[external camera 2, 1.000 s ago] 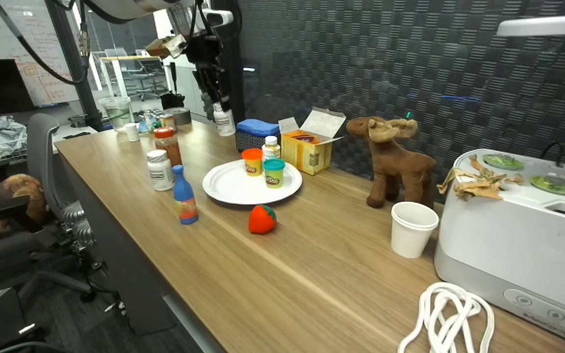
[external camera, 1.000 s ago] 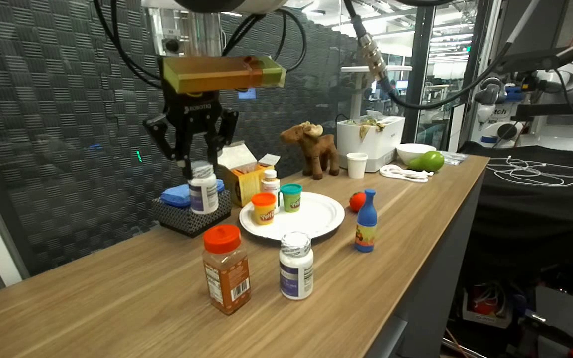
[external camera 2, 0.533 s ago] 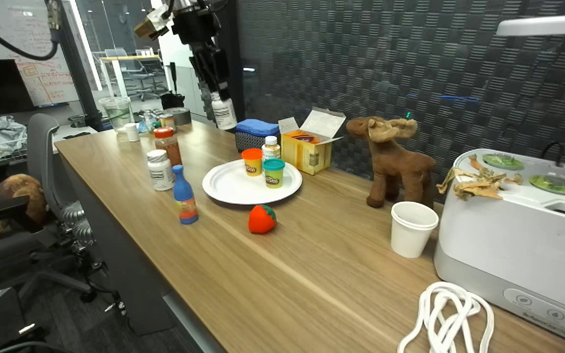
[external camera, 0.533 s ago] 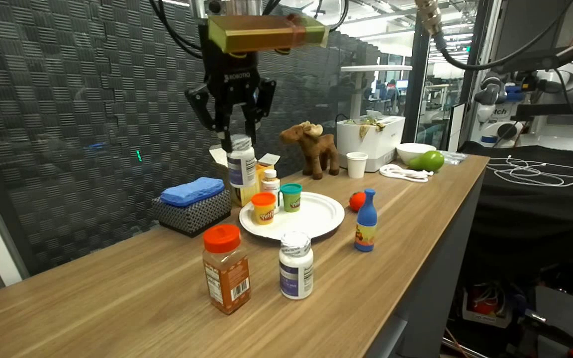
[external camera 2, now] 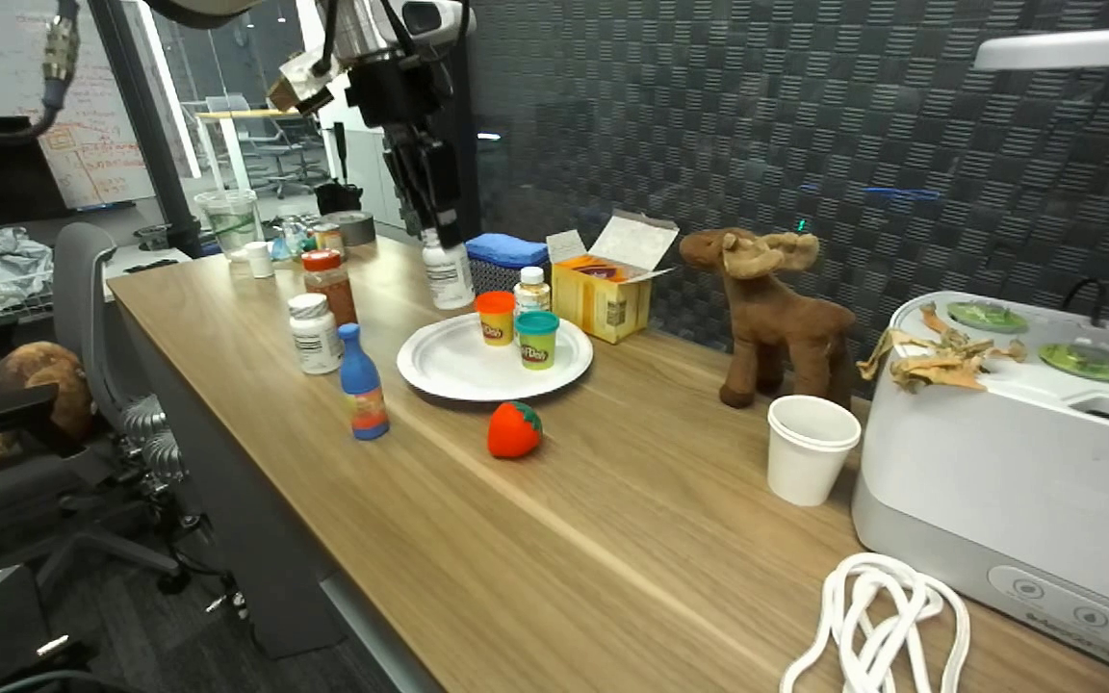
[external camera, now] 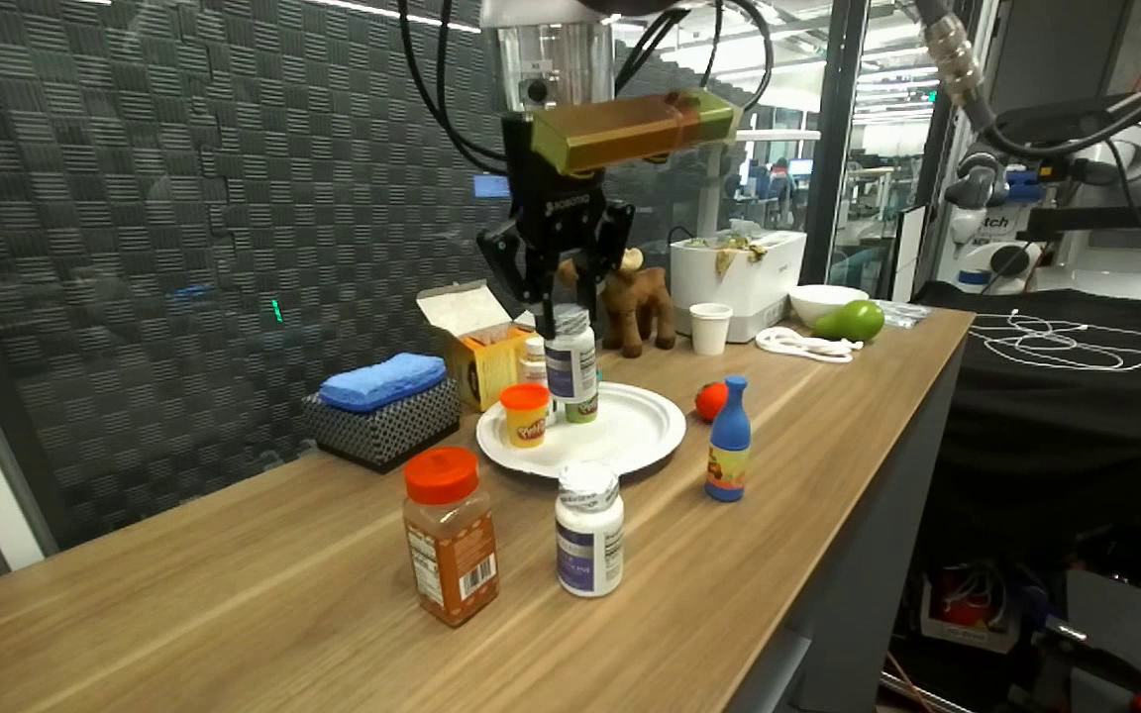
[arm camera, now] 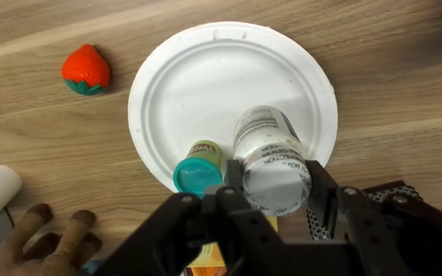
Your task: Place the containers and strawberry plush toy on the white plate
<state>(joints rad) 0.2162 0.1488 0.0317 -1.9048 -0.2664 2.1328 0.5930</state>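
White and purple-labelled, one bottle is pinched near its top by the end effector above the plate, where an orange-lidded tub and a teal-lidded tub are stood. In an exterior view, the strawberry toy is seen on the bench beside the plate's near edge.

The arm was white and silvery, with black cables and a gold block banded red. The black, jointed jaws bore round grey screws and white ROBOTIQ lettering.

A dark wall (textured) backs the wooden counter.
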